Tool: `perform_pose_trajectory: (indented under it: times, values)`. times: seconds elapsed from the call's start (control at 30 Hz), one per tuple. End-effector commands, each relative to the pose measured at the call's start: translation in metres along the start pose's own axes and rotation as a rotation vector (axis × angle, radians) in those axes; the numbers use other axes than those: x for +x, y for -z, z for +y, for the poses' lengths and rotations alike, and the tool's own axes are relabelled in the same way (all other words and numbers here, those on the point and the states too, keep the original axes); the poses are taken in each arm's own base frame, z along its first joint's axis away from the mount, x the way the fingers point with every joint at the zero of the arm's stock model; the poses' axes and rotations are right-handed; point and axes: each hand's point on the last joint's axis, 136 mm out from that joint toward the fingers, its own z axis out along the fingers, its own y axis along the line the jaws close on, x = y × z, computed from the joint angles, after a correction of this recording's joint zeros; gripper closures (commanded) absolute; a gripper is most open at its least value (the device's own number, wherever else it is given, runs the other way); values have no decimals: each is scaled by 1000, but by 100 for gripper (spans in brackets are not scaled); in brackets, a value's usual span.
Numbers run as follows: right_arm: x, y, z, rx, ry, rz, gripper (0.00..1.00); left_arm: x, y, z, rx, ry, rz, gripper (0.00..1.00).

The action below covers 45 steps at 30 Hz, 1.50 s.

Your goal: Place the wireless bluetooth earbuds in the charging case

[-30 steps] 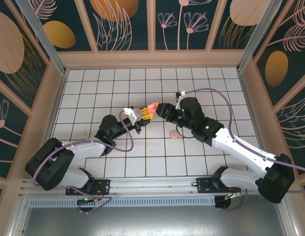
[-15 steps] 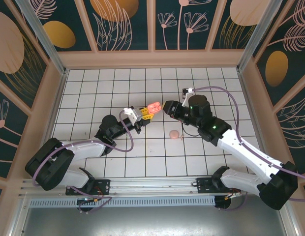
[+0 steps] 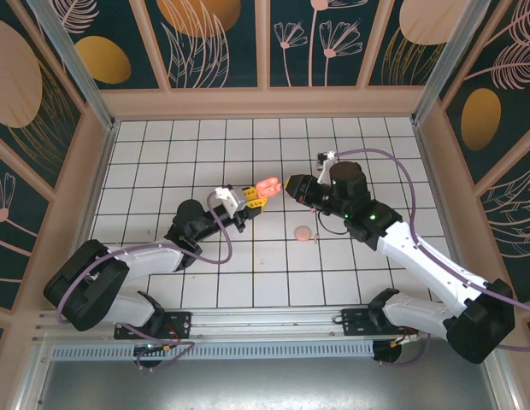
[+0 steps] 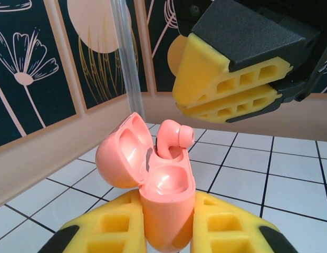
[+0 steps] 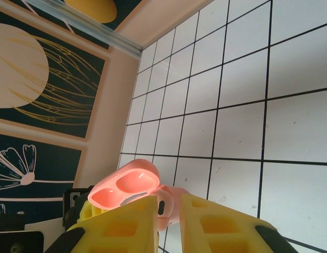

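My left gripper [image 3: 255,198] [image 4: 166,232] is shut on the salmon charging case [image 3: 267,186] [image 4: 166,208], holding it upright above the tiles with its lid [image 4: 124,158] swung open to the left. One pink earbud [image 4: 171,138] [image 5: 171,203] stands in the case's far slot, its head sticking up above the rim. The near slot is empty. My right gripper [image 3: 287,184] [image 5: 171,224] hovers just right of the case, apart from it. Its yellow fingers [image 4: 227,89] are slightly apart with nothing between them.
A pale pink round disc [image 3: 303,232] lies on the white tiled floor just below the grippers, with a tiny pale bit [image 3: 317,238] beside it. Wooden walls [image 3: 265,102] ring the floor.
My right gripper has drawn back to the right, away from the case, and its jaws have partly shut. The left gripper and the case have stayed put.
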Motion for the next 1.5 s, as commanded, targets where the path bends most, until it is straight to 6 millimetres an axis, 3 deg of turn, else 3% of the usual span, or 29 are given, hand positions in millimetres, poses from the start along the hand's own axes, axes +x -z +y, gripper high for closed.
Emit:
perform_pose_trajectory:
  times: [0.0, 0.8, 1.03, 1.17, 1.47]
  values:
    - [4, -6, 4, -30, 7, 18, 82, -20, -3, -1, 9, -38, -59, 89]
    - [20, -17, 12, -46, 14, 71, 83, -21, -3, -2, 11, -36, -61, 89]
    - [10, -1, 11, -6, 53, 40, 76, -20, -3, -2, 12, -35, -59, 89]
    - [5, 10, -10, 84, 60, 57, 72, -18, -3, -3, 13, -36, -55, 89]
    - [2, 23, -101, 449, 50, 192, 67, -15, 0, -1, 0, -38, -43, 89]
